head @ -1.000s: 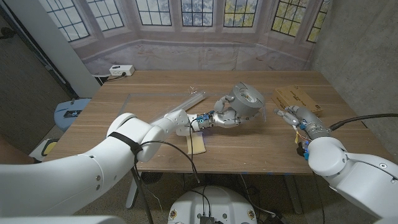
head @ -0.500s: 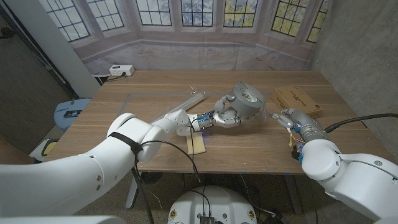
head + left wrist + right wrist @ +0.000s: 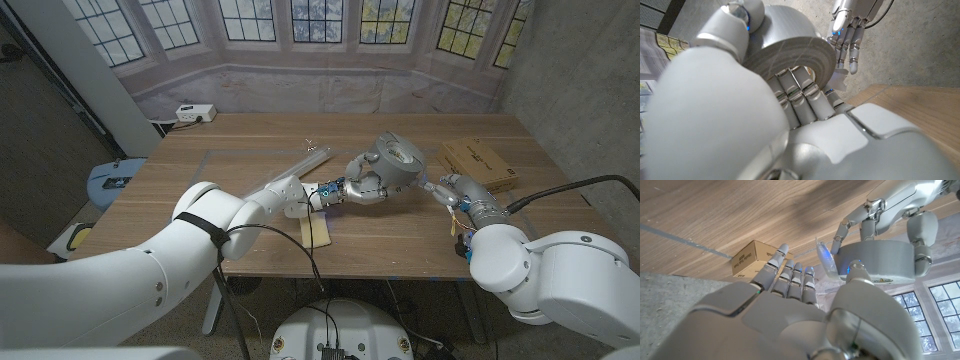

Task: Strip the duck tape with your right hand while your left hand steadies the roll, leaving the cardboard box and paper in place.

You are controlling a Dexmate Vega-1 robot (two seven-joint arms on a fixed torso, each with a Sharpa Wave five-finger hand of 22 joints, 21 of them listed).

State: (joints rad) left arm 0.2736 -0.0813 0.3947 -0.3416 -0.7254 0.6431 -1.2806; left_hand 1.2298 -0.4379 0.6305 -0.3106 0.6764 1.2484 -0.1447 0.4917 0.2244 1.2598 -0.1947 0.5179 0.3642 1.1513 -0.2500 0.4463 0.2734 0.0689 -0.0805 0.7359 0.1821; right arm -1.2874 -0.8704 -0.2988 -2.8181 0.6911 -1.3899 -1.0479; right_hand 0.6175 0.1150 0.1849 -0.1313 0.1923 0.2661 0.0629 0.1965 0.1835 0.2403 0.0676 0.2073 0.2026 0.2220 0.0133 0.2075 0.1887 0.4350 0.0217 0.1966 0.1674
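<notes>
The grey duck tape roll is held tilted above the table right of centre, with a short loose tab sticking out toward the right. My left hand grips the roll, fingers in its core and thumb over the rim. My right hand is just right of the roll with its fingers stretched out. Their tips are at the tab and hold nothing. The cardboard box lies behind my right hand. A tan paper slip lies at the front edge under my left forearm.
A long clear strip lies on the table behind my left arm. A white power strip sits at the far left corner. The box is close beside my right hand.
My right hand has moved left across the table from beside the box up to the roll's tab. The left hand and roll have kept still.
</notes>
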